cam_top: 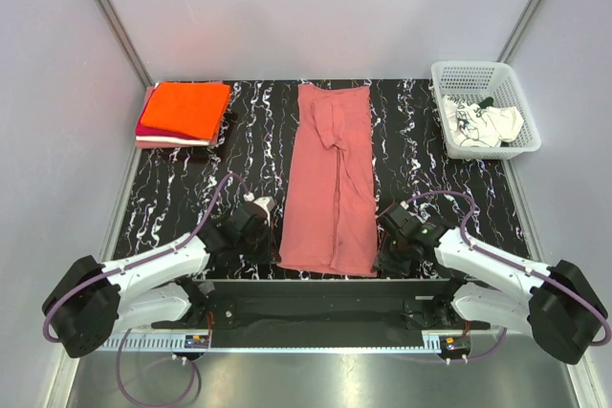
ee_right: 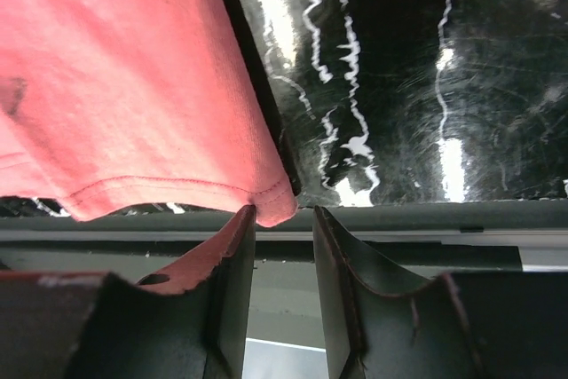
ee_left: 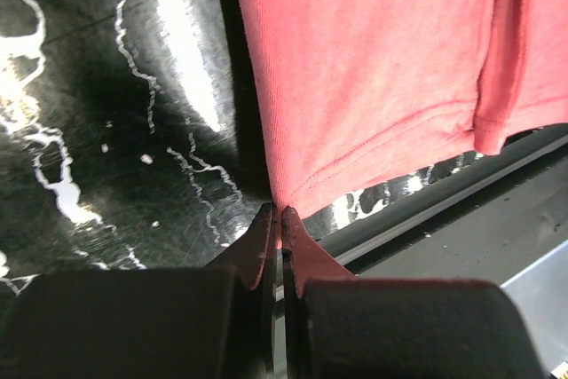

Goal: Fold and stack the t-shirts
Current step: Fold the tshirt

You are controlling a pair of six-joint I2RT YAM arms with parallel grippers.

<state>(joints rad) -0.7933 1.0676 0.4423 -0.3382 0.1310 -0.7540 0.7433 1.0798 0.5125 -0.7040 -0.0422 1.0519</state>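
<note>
Rose-red t-shirt: one item, lying flat mid-table as a long narrow strip, sides already turned in, hem at the near edge between the two arms. Left tool: closed, pinching the near-left hem corner, cloth visibly caught between its tips. Right tool: jaws apart, the near-right hem corner sitting just at the mouth of the gap, not yet gripped. Step in hand, by judgement: securing both hem corners for the crosswise fold toward the collar. Handling notes: the right tool should advance slightly so the stitched hem and every layer beneath lie between the jaws before closing; both corners should then rise together and travel evenly, keeping the hem taut and square so the strip does not skew or unfold. Risk: a shallow bite may catch only the top layer. Other stock: orange t-shirt over magenta t-shirt, folded, far left; white printed t-shirt in basket, far right.
</note>
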